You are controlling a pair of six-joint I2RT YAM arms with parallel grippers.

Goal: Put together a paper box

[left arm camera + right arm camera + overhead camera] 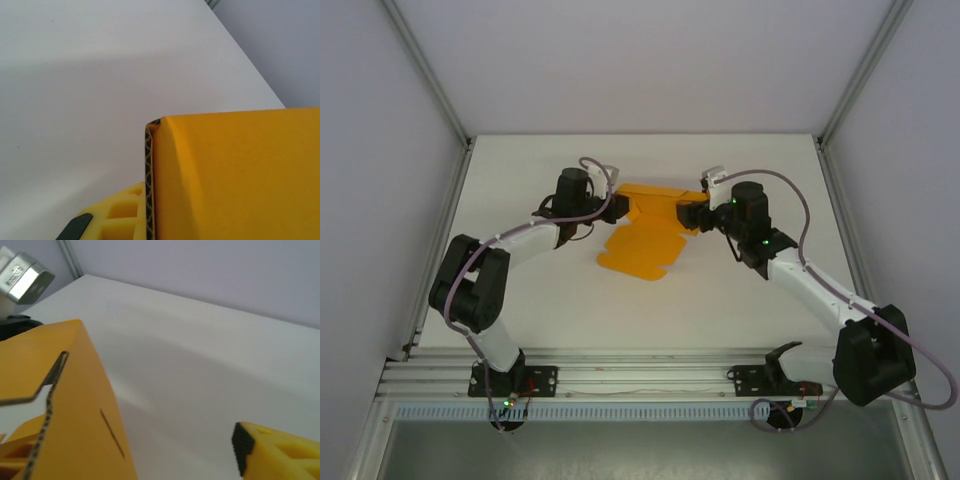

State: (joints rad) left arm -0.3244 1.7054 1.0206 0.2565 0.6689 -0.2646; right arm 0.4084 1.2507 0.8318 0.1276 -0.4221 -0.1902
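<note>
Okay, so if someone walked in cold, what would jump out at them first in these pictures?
The bright orange-yellow paper box, a die-cut sheet, lies at the middle of the white table. The left claw and right claw meet at its far end from opposite sides, where the card is lifted. In the left wrist view, its corrugated edge stands close against a yellow finger.

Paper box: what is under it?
The paper box lies on the white table, its near flaps apparently flat on it. Anything beneath the card itself is covered from view.
</note>
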